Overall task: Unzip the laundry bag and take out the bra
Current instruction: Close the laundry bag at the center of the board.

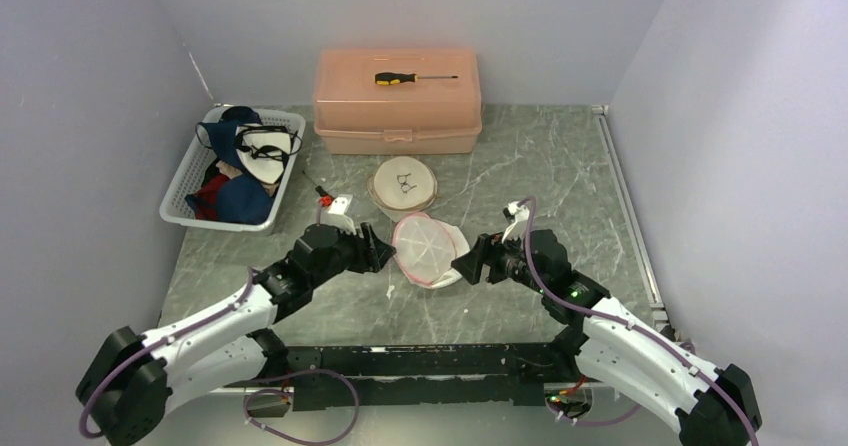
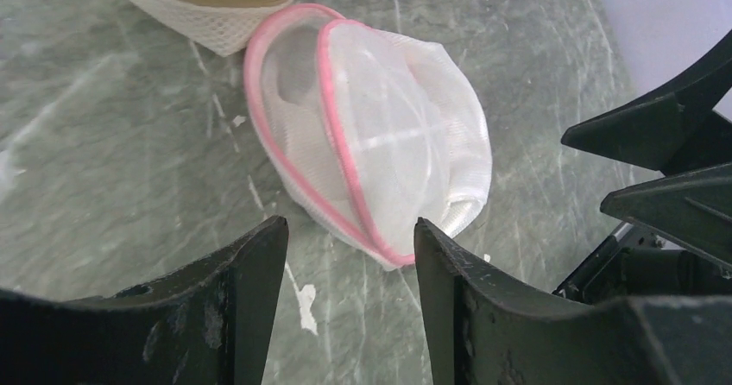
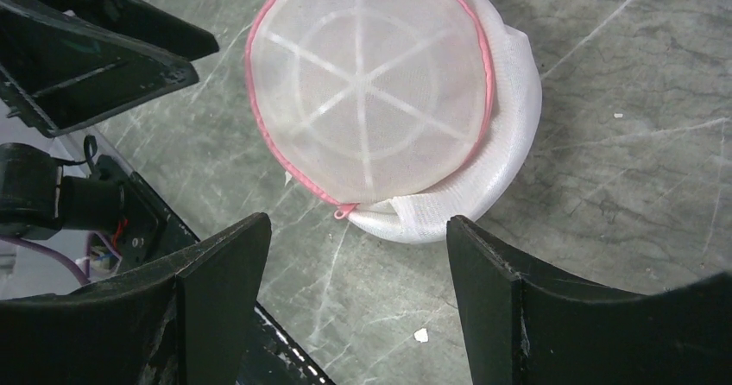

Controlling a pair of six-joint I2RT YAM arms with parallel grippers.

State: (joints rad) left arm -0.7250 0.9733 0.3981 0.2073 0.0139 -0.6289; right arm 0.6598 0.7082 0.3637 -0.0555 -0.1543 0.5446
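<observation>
The laundry bag (image 1: 428, 249) is a round white mesh pouch with pink trim, lying on the marble table between both grippers. It shows close up in the left wrist view (image 2: 371, 139) and the right wrist view (image 3: 380, 100). Its pink zipper pull (image 3: 345, 211) lies at the near rim, and the lid is parted from the white base. The bra itself cannot be made out. My left gripper (image 1: 381, 249) is open and empty just left of the bag (image 2: 350, 238). My right gripper (image 1: 466, 264) is open and empty just right of it (image 3: 356, 234).
A second round mesh bag (image 1: 403, 182) with tan trim lies behind the first. A pink plastic box (image 1: 397, 101) with a screwdriver (image 1: 412, 78) on top stands at the back. A white basket (image 1: 232, 168) of clothes is at the left. A small white worn mark is on the table nearby.
</observation>
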